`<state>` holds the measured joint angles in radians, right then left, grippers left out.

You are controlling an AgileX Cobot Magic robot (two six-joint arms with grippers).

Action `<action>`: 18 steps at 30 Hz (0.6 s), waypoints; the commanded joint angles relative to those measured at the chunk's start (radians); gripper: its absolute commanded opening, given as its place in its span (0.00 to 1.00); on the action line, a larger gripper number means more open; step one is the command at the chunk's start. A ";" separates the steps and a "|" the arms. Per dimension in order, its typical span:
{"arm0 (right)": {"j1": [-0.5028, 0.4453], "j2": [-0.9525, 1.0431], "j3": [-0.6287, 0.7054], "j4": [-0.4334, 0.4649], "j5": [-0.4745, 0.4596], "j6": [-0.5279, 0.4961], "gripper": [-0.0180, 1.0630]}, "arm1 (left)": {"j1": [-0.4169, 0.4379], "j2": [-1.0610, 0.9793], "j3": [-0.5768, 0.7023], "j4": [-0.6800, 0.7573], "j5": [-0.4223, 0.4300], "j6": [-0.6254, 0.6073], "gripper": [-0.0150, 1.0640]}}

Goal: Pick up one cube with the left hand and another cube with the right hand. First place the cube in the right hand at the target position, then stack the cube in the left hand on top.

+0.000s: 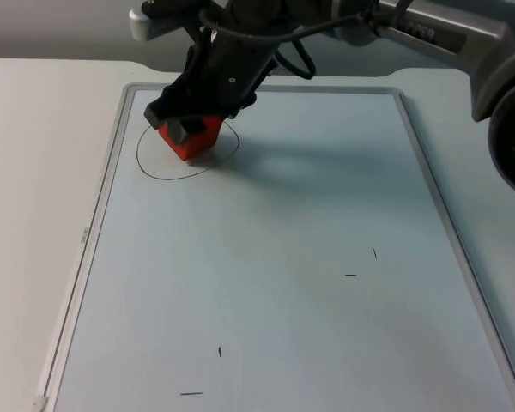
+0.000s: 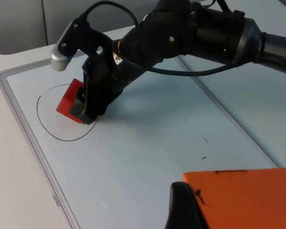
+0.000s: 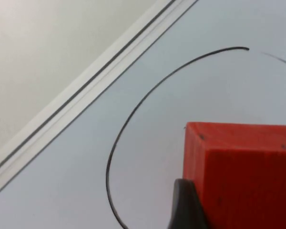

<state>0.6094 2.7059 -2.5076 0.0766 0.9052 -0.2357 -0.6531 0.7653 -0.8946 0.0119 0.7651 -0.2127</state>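
1. The red cube sat inside the drawn circle, in the far left part of the white board. It looked tilted, one corner low, and whether it touched the board could not be told.

2. The right gripper was clamped on that red cube, black fingers either side, the right arm reaching across from the far right. In the right wrist view a fingertip pressed against the red cube, with the circle line curving just beside it.

3. So the cube lay directly between those fingers and over the target: the release looked to depend on settling it flat within the ring.

4. The left gripper held the orange cube, one finger touching its side. In that view it sat well apart from the circle, nearer the camera and off to the right of the right gripper.

5. Judging by that, the left arm waited with its load; the red cube had to be freed first.
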 commanded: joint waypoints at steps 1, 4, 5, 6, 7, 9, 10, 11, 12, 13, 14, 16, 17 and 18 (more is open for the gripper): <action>0.003 0.004 -0.005 -0.002 -0.012 0.003 0.01 | -0.006 -0.006 0.001 -0.005 -0.006 0.001 0.12; 0.003 0.012 -0.005 -0.002 -0.004 0.003 0.01 | -0.006 -0.006 0.001 -0.005 -0.006 0.001 0.12; 0.003 0.012 -0.005 -0.002 -0.002 0.003 0.01 | -0.006 -0.006 0.001 -0.005 -0.006 0.001 0.12; 0.003 0.012 -0.005 -0.002 -0.002 0.003 0.01 | -0.006 -0.006 0.001 -0.005 -0.006 0.001 0.12; 0.003 0.012 -0.005 -0.002 -0.004 0.003 0.01 | -0.006 -0.006 0.001 -0.005 -0.008 0.001 0.12; 0.003 0.012 -0.005 -0.002 -0.004 0.003 0.01 | -0.006 -0.006 0.001 -0.005 -0.008 0.001 0.12; 0.003 0.012 -0.005 -0.002 -0.001 0.003 0.01 | -0.006 -0.006 0.001 -0.005 -0.008 0.001 0.12; 0.003 0.012 -0.005 -0.002 0.001 0.003 0.01 | -0.006 -0.006 0.001 -0.005 -0.008 0.001 0.12; 0.003 0.012 -0.005 -0.002 0.001 0.003 0.01 | -0.006 -0.006 0.001 -0.005 -0.008 0.001 0.12; 0.003 0.012 -0.005 -0.002 0.001 0.003 0.01 | -0.006 -0.006 0.001 -0.005 -0.008 0.001 0.12; 0.003 0.012 -0.005 -0.002 0.001 0.003 0.01 | -0.006 -0.006 0.001 -0.005 -0.008 0.001 0.12; 0.003 0.012 -0.005 -0.002 0.001 0.003 0.01 | -0.006 -0.006 0.001 -0.002 -0.008 0.001 0.12; 0.003 0.012 -0.005 -0.002 0.001 0.003 0.01 | -0.006 -0.006 0.001 -0.002 -0.008 0.001 0.12; 0.003 0.012 -0.005 -0.002 0.001 0.003 0.01 | -0.006 -0.006 0.001 -0.002 -0.008 0.001 0.12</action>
<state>0.6094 2.7140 -2.5076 0.0744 0.9029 -0.2357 -0.6531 0.7653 -0.8946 0.0119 0.7651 -0.2127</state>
